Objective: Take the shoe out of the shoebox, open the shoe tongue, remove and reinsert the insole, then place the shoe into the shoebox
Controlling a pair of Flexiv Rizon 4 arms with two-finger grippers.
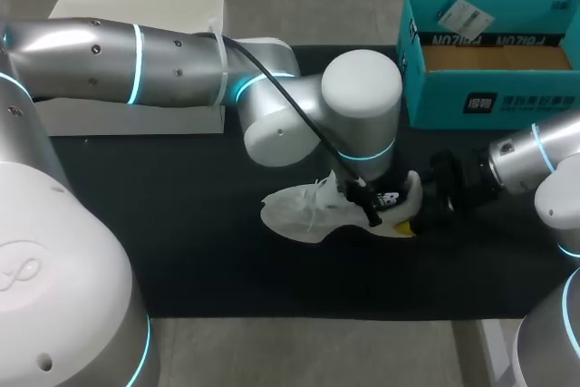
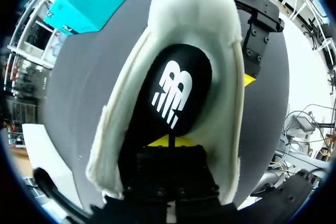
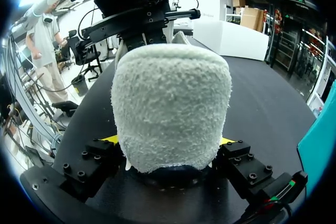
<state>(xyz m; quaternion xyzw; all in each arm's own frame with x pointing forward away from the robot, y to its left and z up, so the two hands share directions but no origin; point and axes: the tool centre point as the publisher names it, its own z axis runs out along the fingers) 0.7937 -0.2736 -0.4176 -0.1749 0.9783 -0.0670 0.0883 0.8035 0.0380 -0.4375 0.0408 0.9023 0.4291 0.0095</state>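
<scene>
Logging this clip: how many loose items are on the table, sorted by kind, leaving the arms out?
shoe: 1
insole, lying inside the shoe: 1
boxes: 2, the teal shoebox and the white box
Total: 4

Teal cardboard shoebox (image 1: 507, 115), at 1 o'clock on the black table (image 1: 181, 251): upside-down black brand lettering on inner far wall. Front wall has a black square label and a row of dark characters, too small to read. White paper tag (image 1: 464, 15) at box's 11 o'clock corner, print illegible. Black insole (image 2: 173, 90) in white fabric shoe (image 2: 231, 93): white striped logo.
</scene>
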